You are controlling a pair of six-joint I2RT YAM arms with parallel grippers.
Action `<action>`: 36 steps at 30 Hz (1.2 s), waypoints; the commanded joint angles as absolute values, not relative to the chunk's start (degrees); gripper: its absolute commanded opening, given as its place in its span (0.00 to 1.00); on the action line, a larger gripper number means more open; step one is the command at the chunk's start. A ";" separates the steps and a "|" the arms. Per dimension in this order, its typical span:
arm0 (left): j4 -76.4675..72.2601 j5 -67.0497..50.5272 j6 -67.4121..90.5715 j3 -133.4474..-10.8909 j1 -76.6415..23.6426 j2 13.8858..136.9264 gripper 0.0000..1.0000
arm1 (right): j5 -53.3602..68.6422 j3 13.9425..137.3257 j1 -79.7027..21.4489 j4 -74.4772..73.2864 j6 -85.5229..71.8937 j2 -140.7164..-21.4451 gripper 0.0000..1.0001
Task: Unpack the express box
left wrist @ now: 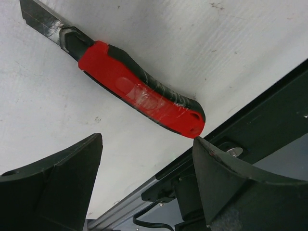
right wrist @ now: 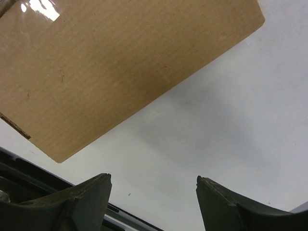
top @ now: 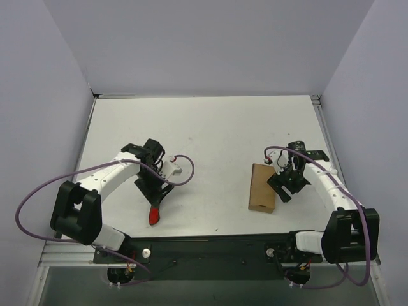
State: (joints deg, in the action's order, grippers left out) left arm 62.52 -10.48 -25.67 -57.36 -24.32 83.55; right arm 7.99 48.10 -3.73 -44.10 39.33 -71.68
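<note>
Though flat, ribbed brown cardboard express box (right wrist: 120, 62)

Express box (top: 262, 187) plain brown cardboard, no print; utility knife (left wrist: 139, 91) red with black grip, grey blade; bench (top: 210, 127) white; left gripper (left wrist: 147, 144) and right gripper (right wrist: 154, 180) black; left arm (top: 105, 175), right arm (top: 328, 182) white with black joints; cables (top: 18, 215) purple

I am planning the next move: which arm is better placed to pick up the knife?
Left. The left claw, open, hovers close over the red-and-black knife, while the right claw, also open, is far off beside the cardboard box.
</note>
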 commanded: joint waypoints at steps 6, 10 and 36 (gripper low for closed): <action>51.59 -5.79 -19.88 -58.17 -24.52 94.21 0.83 | 12.74 53.69 -5.01 -43.86 38.59 -79.88 0.75; 52.03 -10.19 -17.41 -60.73 -24.52 100.01 0.80 | 15.02 56.77 -8.34 -42.72 37.00 -84.18 0.81; 48.69 -17.84 -14.59 -78.24 -26.37 103.98 0.79 | 29.00 69.70 -4.83 -42.46 21.98 -76.56 0.87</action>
State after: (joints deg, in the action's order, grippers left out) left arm 51.48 -17.85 -15.64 -80.29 -28.86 111.20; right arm 23.33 66.70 -5.26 -41.76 25.04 -81.49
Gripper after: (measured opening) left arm 0.762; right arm 0.863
